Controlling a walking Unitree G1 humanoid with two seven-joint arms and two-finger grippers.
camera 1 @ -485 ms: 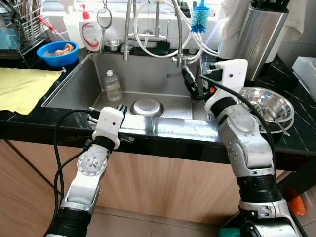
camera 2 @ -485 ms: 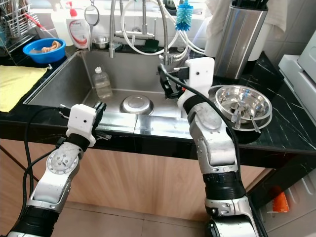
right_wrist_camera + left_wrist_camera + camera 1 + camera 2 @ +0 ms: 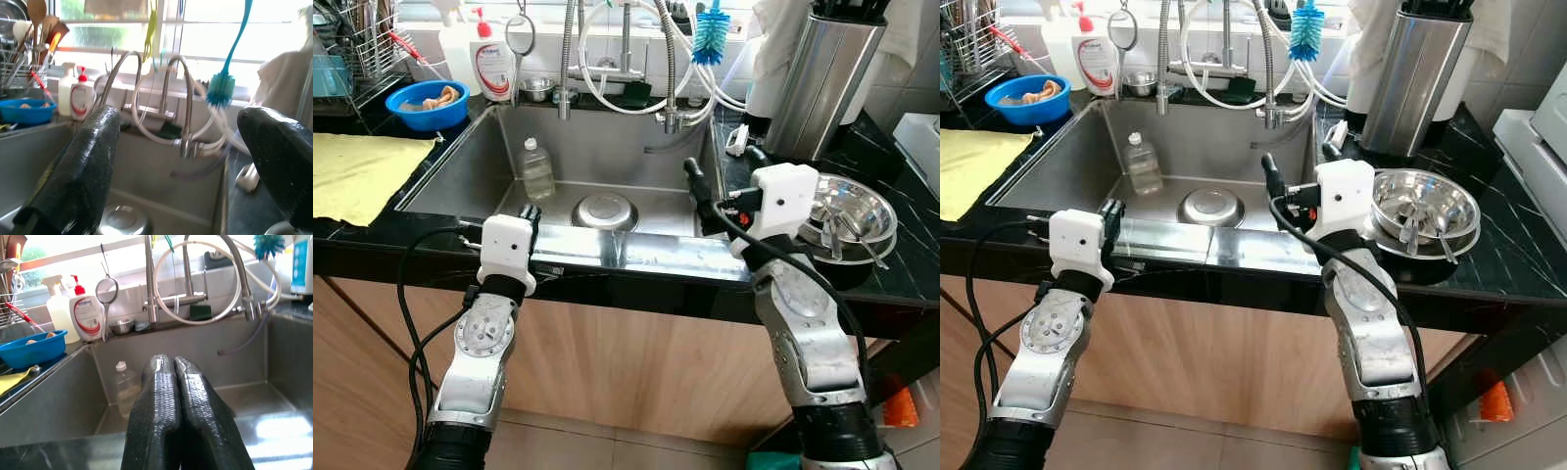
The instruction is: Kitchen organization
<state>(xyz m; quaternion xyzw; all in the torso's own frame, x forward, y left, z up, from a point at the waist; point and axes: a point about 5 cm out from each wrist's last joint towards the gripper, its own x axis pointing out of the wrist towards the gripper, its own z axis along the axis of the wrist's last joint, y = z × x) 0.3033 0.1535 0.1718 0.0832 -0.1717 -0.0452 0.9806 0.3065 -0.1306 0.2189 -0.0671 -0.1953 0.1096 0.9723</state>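
black stone counter (image 3: 372, 235) runs around a steel sink (image 3: 460, 181) under a bright window, wood cabinet fronts below. left gripper (image 3: 530, 212) sits at the sink's front rim, its two black fingers (image 3: 161, 411) pressed together with nothing between them, pointing into the basin. right gripper (image 3: 705, 191) is at the sink's right front corner, over the edge between basin and counter; its fingers (image 3: 83, 171) stand wide apart, holding nothing. in the basin: a clear plastic bottle (image 3: 537, 169) upright against the left part of the back wall, ahead of the left gripper and well apart from it; an overturned steel bowl (image 3: 605, 211) on the basin floor, between the two grippers and a little beyond them. stacked steel bowls (image 3: 862, 211) holding cutlery rest on the counter just right of the right gripper's white wrist housing. blue bowl (image 3: 429, 103) at the back left corner, soap bottle (image 3: 494, 67) beside it, yellow cloth (image 3: 357, 171) spread on the left counter. blue bottle brush (image 3: 711, 34) hangs by the taps (image 3: 570, 59). steel knife holder (image 3: 822, 83) stands at back right.
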